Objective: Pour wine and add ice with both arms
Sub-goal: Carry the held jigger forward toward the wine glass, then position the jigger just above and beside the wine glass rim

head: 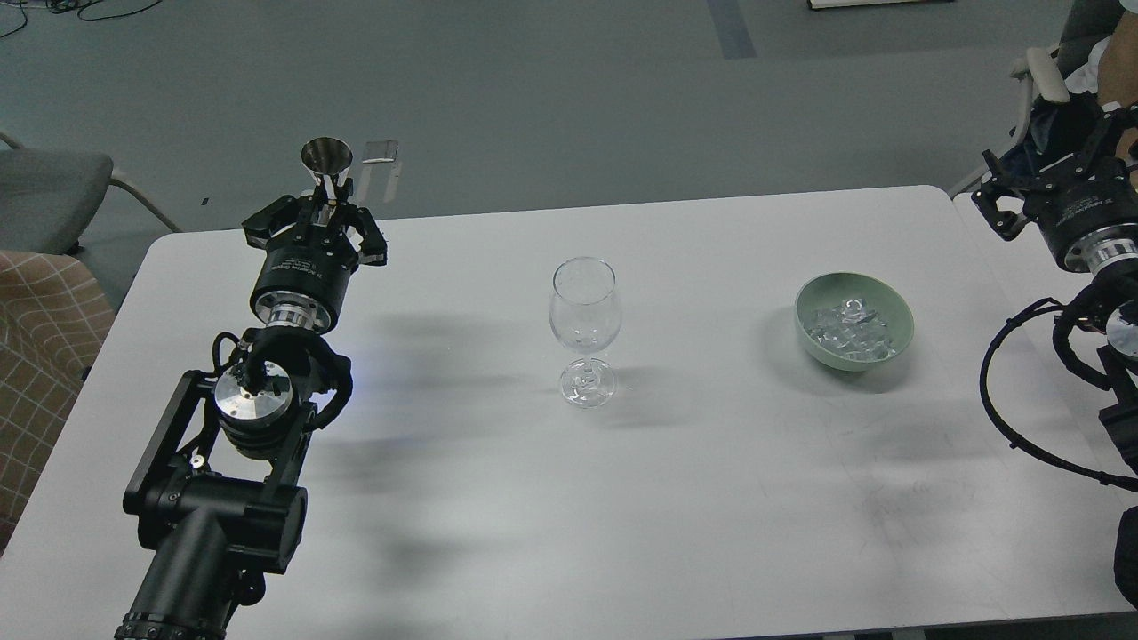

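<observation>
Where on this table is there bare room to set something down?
Bare patches: between the wine glass and green bowl of ice, and the whole near edge of the table. Crowded: the left side under the left gripper holding a metal cup.

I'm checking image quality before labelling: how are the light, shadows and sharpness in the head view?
Head view: soft, even overhead light; the white table carries broad, blurry shadows, darkest beside the green bowl. The wine glass shows small highlights and stays sharp. No motion blur on the left claw gripping the metal cup. The right claw is dark against clutter, hard to read.
</observation>
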Robot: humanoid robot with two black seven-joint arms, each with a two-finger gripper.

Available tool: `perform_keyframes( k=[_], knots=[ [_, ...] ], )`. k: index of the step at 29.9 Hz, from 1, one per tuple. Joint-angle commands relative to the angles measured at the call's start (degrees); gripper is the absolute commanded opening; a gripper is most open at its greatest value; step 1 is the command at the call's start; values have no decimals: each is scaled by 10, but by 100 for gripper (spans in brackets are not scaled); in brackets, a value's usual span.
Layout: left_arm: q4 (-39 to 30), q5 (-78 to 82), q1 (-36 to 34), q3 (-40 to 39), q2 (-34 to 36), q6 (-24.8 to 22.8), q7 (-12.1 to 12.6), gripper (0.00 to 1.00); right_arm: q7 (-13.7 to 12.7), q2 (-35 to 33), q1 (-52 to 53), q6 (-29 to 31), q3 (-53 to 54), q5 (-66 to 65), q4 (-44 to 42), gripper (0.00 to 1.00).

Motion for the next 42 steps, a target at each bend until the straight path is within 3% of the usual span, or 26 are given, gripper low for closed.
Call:
perform_keyframes(
  k=[1, 11, 20, 42],
  knots=[
    [-36, -1, 22, 30, 4, 3, 1, 0, 0, -1, -2, 0, 0, 0, 0, 100],
    [-70, 0, 42, 69, -1, 7, 1, 0, 1, -1, -7, 0, 0, 0, 6, 100],
    [-115, 0, 70, 97, -23, 55, 5, 0, 1, 0, -14, 0, 0, 0, 7, 100],
    [-118, 26, 72, 141, -23, 61, 4, 0, 4, 0, -17, 0, 2, 0, 9, 100]
  ],
)
